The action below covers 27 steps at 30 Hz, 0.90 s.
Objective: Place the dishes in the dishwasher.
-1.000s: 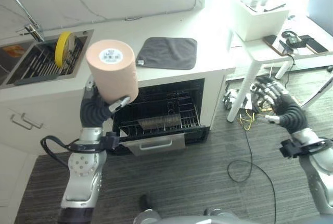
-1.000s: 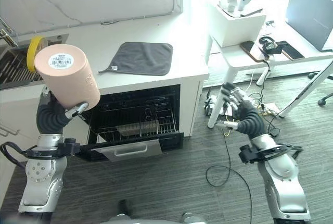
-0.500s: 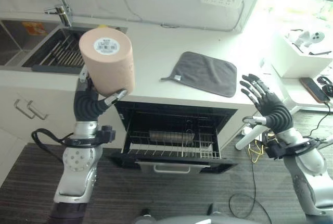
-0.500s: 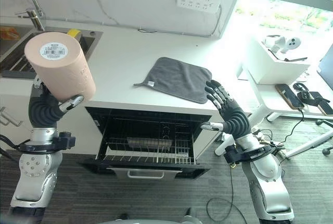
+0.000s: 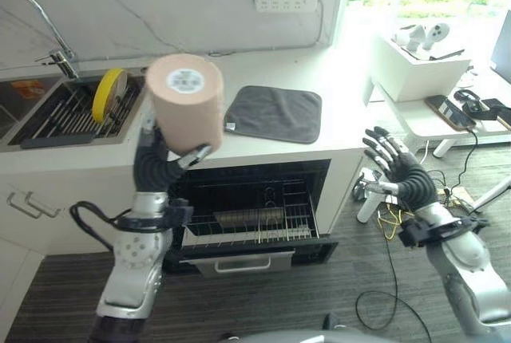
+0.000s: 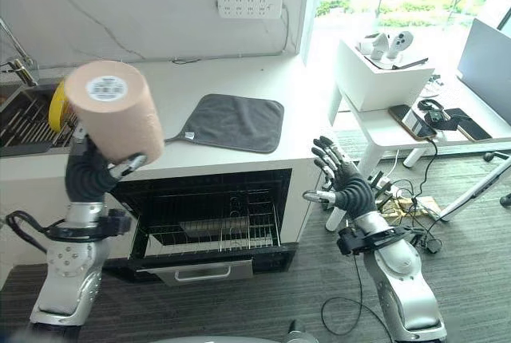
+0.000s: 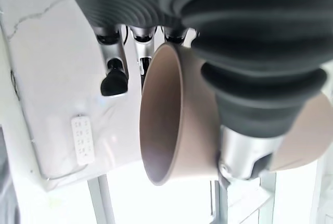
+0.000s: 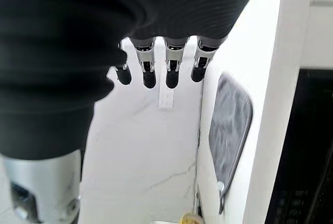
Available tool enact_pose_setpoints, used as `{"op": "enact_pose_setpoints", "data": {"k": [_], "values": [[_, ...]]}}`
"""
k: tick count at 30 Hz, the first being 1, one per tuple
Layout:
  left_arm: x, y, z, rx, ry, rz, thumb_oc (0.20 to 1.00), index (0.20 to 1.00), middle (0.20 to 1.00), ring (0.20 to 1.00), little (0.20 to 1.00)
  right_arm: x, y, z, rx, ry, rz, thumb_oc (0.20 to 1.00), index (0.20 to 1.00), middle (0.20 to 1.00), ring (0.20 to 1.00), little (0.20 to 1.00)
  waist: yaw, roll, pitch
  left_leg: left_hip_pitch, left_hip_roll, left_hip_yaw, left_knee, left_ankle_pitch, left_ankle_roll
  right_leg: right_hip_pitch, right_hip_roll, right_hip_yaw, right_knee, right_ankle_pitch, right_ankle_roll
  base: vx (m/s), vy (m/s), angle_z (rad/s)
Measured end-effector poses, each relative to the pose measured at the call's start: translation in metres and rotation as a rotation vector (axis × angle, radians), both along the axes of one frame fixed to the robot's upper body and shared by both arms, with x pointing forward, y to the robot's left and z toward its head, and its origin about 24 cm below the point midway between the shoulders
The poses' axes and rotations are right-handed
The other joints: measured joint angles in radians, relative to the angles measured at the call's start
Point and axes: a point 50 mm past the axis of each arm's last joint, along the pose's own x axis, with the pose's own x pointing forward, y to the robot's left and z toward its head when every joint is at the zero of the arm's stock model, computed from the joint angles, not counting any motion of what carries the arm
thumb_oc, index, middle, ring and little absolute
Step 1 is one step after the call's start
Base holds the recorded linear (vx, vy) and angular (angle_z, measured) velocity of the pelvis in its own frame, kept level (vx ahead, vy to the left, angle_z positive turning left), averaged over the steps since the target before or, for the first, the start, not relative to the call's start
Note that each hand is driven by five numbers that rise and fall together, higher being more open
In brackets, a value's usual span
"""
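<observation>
Left hand [image 5: 164, 161] clamped on upturned cup [image 5: 186, 100], raised to clear tabletop [image 5: 263, 72]; dishwasher [image 5: 249, 209] rack at 5 o'clock. Right hand [image 6: 345, 186] spread, empty.

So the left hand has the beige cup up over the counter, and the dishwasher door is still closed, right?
Not closed. The left eye view shows the dishwasher open with its rack pulled out. The left hand does hold the beige cup up by the counter.
</observation>
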Motion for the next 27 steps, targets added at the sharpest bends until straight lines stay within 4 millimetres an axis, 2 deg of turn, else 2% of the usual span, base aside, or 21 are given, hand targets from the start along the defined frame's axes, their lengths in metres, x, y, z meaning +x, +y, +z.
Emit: {"op": "enact_pose_setpoints", "data": {"k": [2,8,14,19,23,27], "values": [[0.011,-0.012,-0.004,0.037,0.01,0.016,0.2,0.2,0.2,0.2,0.2,0.009,0.011,0.01,0.003,-0.039,0.039,1.0,1.0,1.0,1.0,1.0,0.0,0.003,-0.007,0.0,0.001,0.0,0.0,0.0,0.0,0.0,0.001,0.0,0.0,0.004,0.0,-0.02,-0.006,0.0],[0.027,-0.034,-0.017,0.129,0.042,0.049,0.2,0.2,0.2,0.2,0.2,0.017,0.026,0.021,0.026,-0.07,0.087,1.0,1.0,1.0,1.0,1.0,0.001,0.0,-0.034,0.004,0.001,0.001,0.0,0.001,0.0,0.004,0.001,0.0,0.0,0.004,0.0,-0.01,-0.002,0.0],[0.029,-0.041,-0.033,0.201,0.109,0.065,0.2,0.2,0.2,0.2,0.2,0.018,0.036,0.022,0.056,-0.07,0.108,1.0,1.0,1.0,1.0,1.0,0.001,-0.002,-0.036,0.018,0.001,0.004,0.0,0.004,0.001,0.015,0.001,0.003,0.0,0.007,-0.001,0.0,-0.001,-0.01],[0.029,-0.042,-0.034,0.228,0.102,0.071,0.2,0.2,0.2,0.2,0.2,0.021,0.04,0.03,0.056,-0.099,0.129,1.0,1.0,1.0,1.0,1.0,0.002,-0.004,-0.038,0.02,0.001,0.004,-0.001,0.002,0.004,0.018,0.001,0.006,0.0,0.007,-0.002,0.0,-0.001,-0.01],[0.027,-0.052,-0.038,0.271,0.101,0.034,0.2,0.2,0.2,0.2,0.2,0.021,0.053,0.025,0.05,-0.065,0.179,1.0,1.0,1.0,1.0,1.0,0.004,-0.008,-0.058,0.019,0.001,0.004,0.0,0.002,0.004,0.018,0.001,0.006,0.0,0.008,-0.002,0.0,0.0,0.0],[0.026,-0.058,-0.038,0.273,0.099,0.009,0.2,0.2,0.2,0.2,0.2,0.025,0.063,0.034,0.068,-0.094,0.209,1.0,1.0,1.0,1.0,1.0,0.006,-0.017,-0.066,0.019,0.001,0.004,-0.001,0.002,0.004,0.019,0.001,0.006,0.0,0.008,-0.002,0.0,0.0,0.0]]}}
